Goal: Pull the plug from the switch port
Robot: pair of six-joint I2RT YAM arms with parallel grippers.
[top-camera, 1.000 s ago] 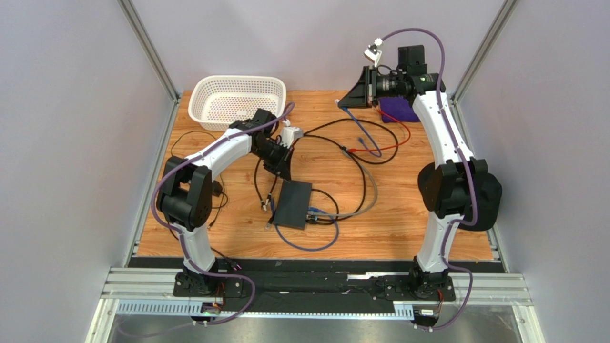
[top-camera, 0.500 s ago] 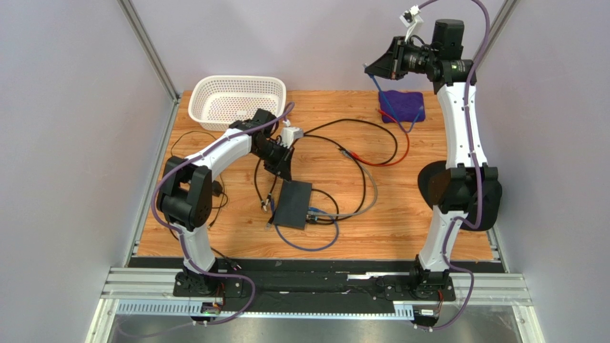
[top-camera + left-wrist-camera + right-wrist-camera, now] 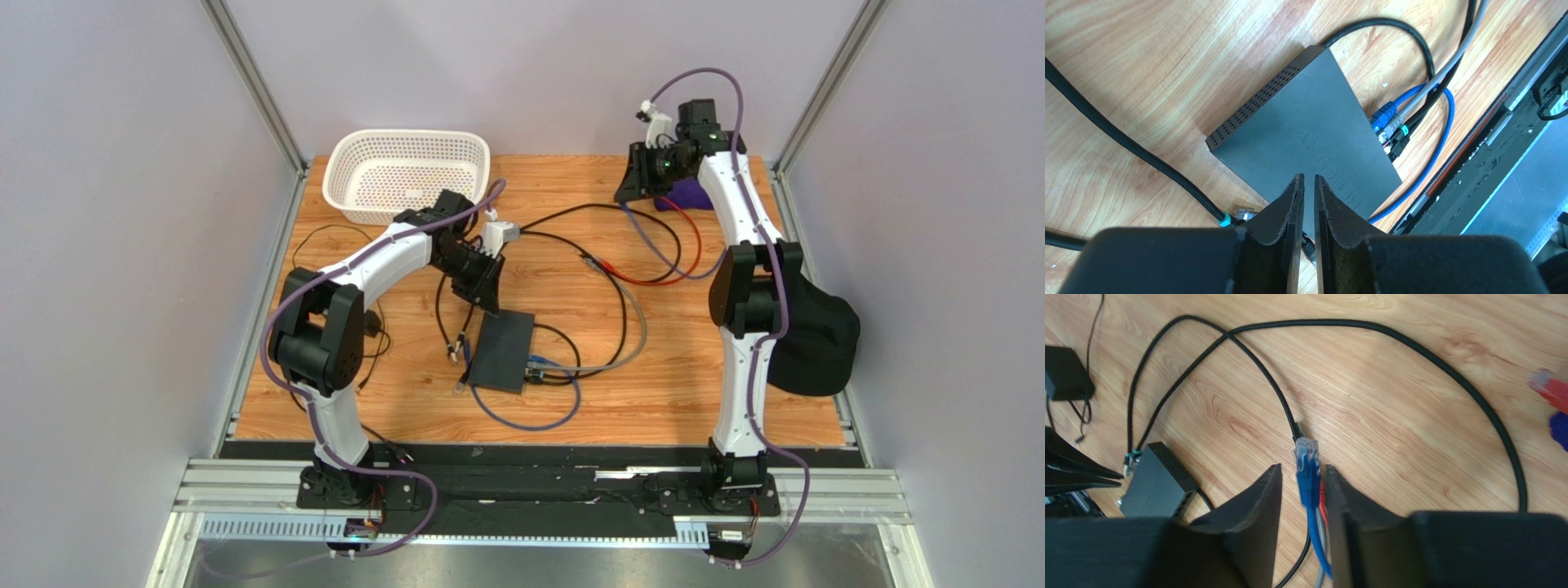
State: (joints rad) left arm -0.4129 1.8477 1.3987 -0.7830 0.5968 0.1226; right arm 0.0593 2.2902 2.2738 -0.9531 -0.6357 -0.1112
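Observation:
The switch point(image 3: 503, 350) is a flat black box in the middle of the table. It also shows in the left wrist view point(image 3: 1303, 135), with blue, grey and black plugs point(image 3: 1389, 127) in its port row. My left gripper point(image 3: 482, 288) hovers over the switch's far end. Its jaws point(image 3: 1308, 177) are nearly together and empty. My right gripper point(image 3: 632, 184) is well above the table at the back right. Its jaws point(image 3: 1303, 468) stand apart around a loose blue plug point(image 3: 1308, 471), which rests against the right finger only. The switch point(image 3: 1158, 484) is far from it.
A white basket point(image 3: 405, 172) stands at the back left. A purple cloth point(image 3: 689, 192) lies behind the right arm. Black, red point(image 3: 662, 260) and blue cables loop over the wood. A small black power adapter point(image 3: 1066, 373) lies at the left.
The right gripper rose with the blue cable hanging from it, then came down toward the table's back right, its jaws now apart around the plug. The left arm has not moved.

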